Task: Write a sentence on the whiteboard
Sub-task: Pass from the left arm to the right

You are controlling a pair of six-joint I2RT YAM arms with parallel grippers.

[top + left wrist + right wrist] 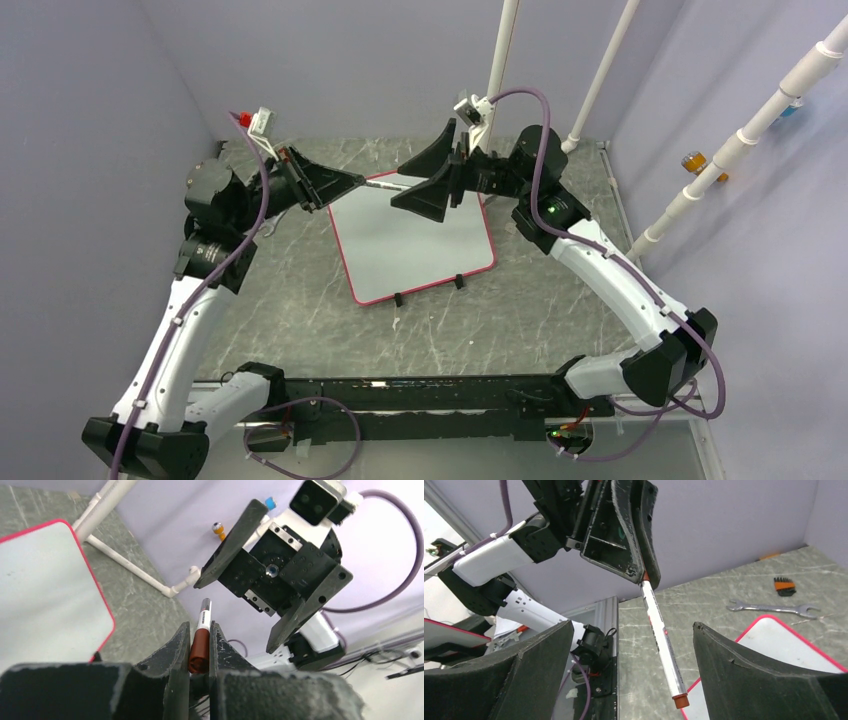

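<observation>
One marker (661,635) pinched in left hand (350,180), right hand (633,626) spread wide astride its tip, whiteboard (415,250) beneath

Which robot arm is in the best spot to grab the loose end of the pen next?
Right. The right gripper has its jaws open on either side of the marker, near its free end, so it probably only needs to close. The left gripper is shut on the marker's other end.

Silver wrench (769,609) on grey marbled table (704,602); small black-and-orange tool (784,585) near it; white pipes (602,75) at the far wall
</observation>
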